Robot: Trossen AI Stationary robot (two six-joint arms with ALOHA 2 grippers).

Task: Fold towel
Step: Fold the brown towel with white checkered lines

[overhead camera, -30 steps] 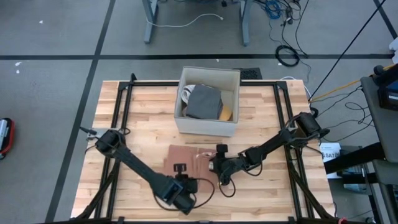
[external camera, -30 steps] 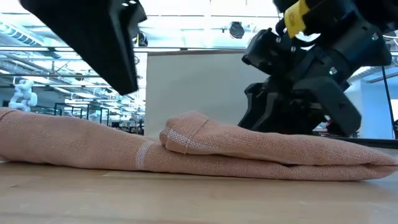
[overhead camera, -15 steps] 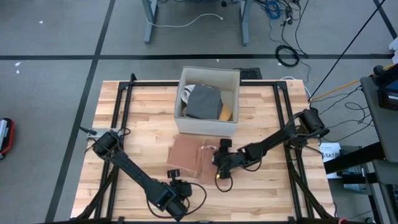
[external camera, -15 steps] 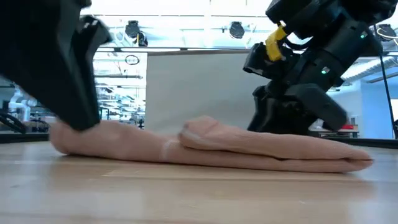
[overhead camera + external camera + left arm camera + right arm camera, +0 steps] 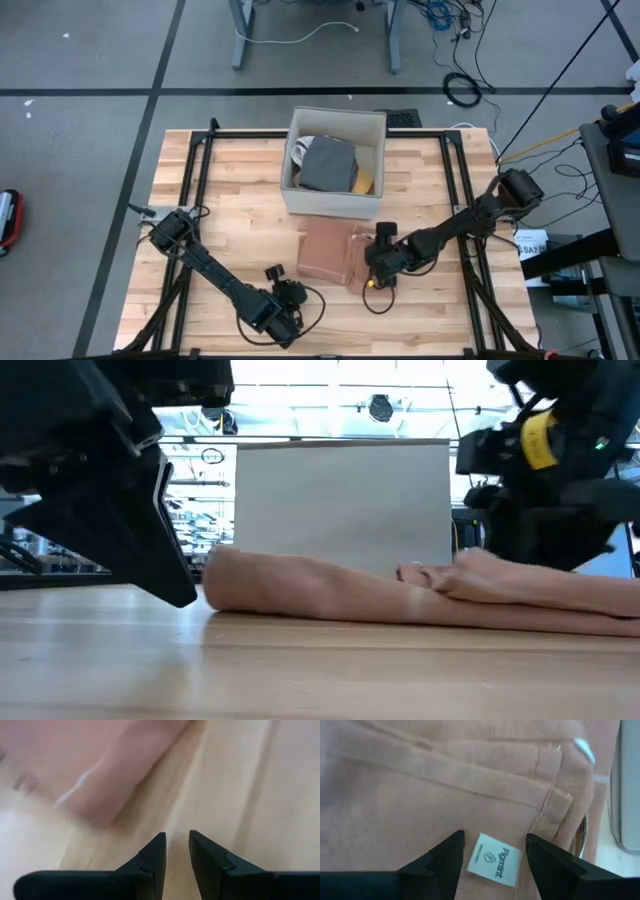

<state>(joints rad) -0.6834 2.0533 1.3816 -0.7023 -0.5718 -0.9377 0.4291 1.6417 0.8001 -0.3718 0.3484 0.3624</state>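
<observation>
the left gripper (image 5: 283, 297) sat nearest the front edge of the wooden worktop (image 5: 200, 200), just off the towel's near-left corner, its fingers (image 5: 155, 852) drawn to a narrow gap and holding nothing, over bare wood. just beyond it lay the towel (image 5: 333, 253), a salmon-pink woven cloth folded into a flat, roughly square pad at the middle of the worktop, in front of the box. in the low view the towel (image 5: 380, 592) lay as a long low roll, with a small fold rising toward one end. the right gripper (image 5: 381, 262) rested at the towel's right edge; in its wrist view its fingers (image 5: 445, 857) stood apart over the cloth, either side of a small white label (image 5: 493, 856) sewn to the towel (image 5: 420, 795), without pinching it.

compared with a second earlier, the towel had shifted to the right and lay more compact, the right gripper had moved right with it, and the left gripper had stayed near the front edge.

behind the towel stood an open white box (image 5: 335, 198) holding a grey folded cloth (image 5: 326, 164). beyond the worktop was grey floor with loose cables (image 5: 462, 88).
</observation>
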